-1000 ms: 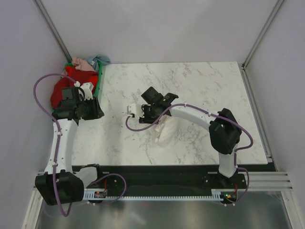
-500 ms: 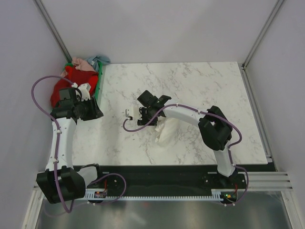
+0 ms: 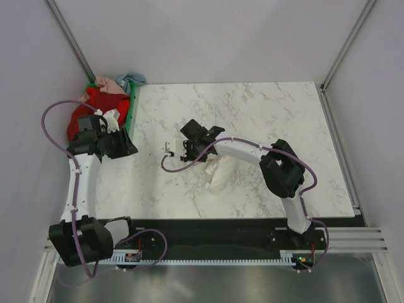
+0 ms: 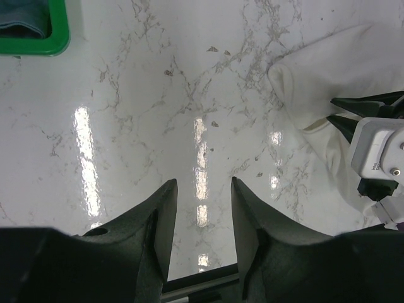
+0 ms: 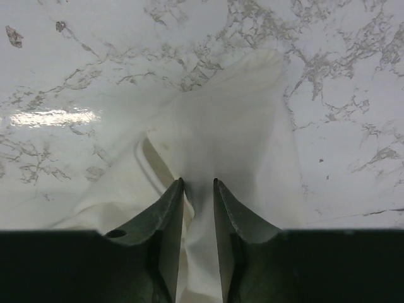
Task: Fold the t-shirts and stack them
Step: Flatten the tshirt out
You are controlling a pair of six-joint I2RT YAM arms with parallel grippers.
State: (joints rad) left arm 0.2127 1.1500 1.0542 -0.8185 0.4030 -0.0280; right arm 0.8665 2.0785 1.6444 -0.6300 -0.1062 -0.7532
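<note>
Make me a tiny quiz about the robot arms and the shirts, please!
1. True or false: the black two-finger left gripper is clamped on cloth.
2. What are the black two-finger right gripper's fingers pinching? A) a metal spoon B) a fold of the crumpled cream-white cloth t-shirt C) a paper cup
3. Fill in: the red, pink and pale blue cloth shirts are heaped in a ______ plastic crate.

Key: 1 false, its jaws stand open over the white marble table. 2 B. 3 green.
</note>
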